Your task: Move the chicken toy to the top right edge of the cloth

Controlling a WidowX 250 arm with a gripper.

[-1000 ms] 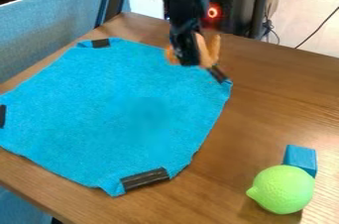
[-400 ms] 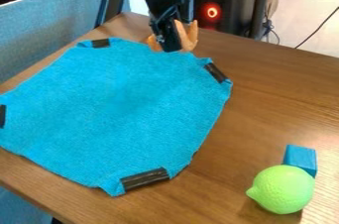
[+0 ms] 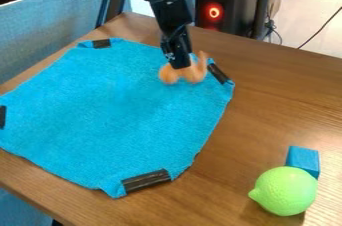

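The black gripper [image 3: 179, 64] hangs over the upper right part of the blue cloth [image 3: 120, 110], shut on the orange chicken toy [image 3: 194, 73]. Parts of the toy stick out on both sides of the fingers, and its middle is hidden behind them. It is just left of the black tape at the cloth's upper right corner, above the cloth or touching it; I cannot tell which.
At the lower right of the wooden table [image 3: 267, 105] are a green lemon-shaped toy [image 3: 284, 191] and a blue block [image 3: 303, 160] behind it. Black tape pieces [image 3: 146, 180] mark the cloth's corners.
The gripper and chicken toy first shifted left and up toward the cloth's far edge. Since then they have come down and slightly right, over the cloth. The lemon and block stayed put.
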